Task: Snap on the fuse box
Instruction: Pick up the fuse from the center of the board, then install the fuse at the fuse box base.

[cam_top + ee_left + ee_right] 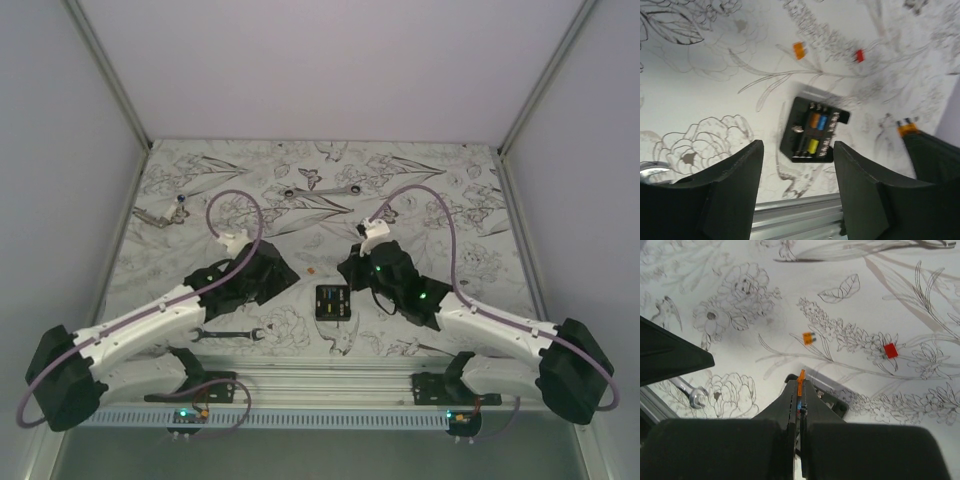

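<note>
Left jaws spread wide, framing fuse box [810, 132] close to front rail [790, 215] of table [700, 75]; right jaws pinched shut on orange fuse [801, 377] nearby.

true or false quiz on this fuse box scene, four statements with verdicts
1. The left gripper is open and empty. True.
2. The right gripper is open. False: it is shut on a small orange fuse.
3. The fuse box lies on the table, in neither gripper. True.
4. Both loose bits beyond the box are red. False: there is an orange piece and a red piece.
</note>
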Robot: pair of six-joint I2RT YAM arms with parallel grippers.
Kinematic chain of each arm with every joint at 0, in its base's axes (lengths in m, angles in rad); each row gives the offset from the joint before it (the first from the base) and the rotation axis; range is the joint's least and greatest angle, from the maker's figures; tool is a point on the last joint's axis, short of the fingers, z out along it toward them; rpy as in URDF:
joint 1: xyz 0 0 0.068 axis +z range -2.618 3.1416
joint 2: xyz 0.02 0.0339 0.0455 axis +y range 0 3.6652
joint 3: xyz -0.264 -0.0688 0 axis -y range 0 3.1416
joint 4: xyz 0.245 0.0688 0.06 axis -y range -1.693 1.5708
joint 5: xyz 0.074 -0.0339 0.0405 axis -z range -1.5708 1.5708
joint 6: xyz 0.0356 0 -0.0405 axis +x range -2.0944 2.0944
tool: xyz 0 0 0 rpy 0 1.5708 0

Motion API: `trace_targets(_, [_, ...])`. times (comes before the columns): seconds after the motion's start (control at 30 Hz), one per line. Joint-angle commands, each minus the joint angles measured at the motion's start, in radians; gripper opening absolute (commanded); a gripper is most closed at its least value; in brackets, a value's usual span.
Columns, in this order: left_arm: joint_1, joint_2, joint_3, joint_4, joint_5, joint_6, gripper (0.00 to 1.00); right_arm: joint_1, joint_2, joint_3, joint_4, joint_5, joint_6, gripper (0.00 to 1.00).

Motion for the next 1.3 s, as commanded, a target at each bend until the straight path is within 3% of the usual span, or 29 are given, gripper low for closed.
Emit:
trace_targets(0.0, [0.003, 0.061, -0.034, -0.031, 0.063, 0.094, 0.6, -0.031, -0.004, 0.098, -0.295, -0.105, -0.033, 0.0])
trace_targets(0.3, [-0.008, 0.218, -0.026, -0.029, 0.129, 0.118, 0.51, -0.055, 0.081, 0.2, -0.46, -0.225, -0.039, 0.0])
trace_targets(0.77, [-0.142, 0.443, 0.063, -0.017, 0.167, 0.069, 0.41, -0.077, 0.159, 0.243, -0.493, -0.299, -0.058, 0.0])
trace_targets(1.03, [-0.176, 0.544, 0.134, -0.002, 0.191, 0.069, 0.41, -0.096, 0.18, 0.252, -0.525, -0.323, -0.066, 0.0])
trace_targets(1.27, [-0.178, 0.503, 0.115, -0.001, 0.176, 0.065, 0.46, -0.096, 0.235, 0.298, -0.573, -0.324, -0.088, 0.0])
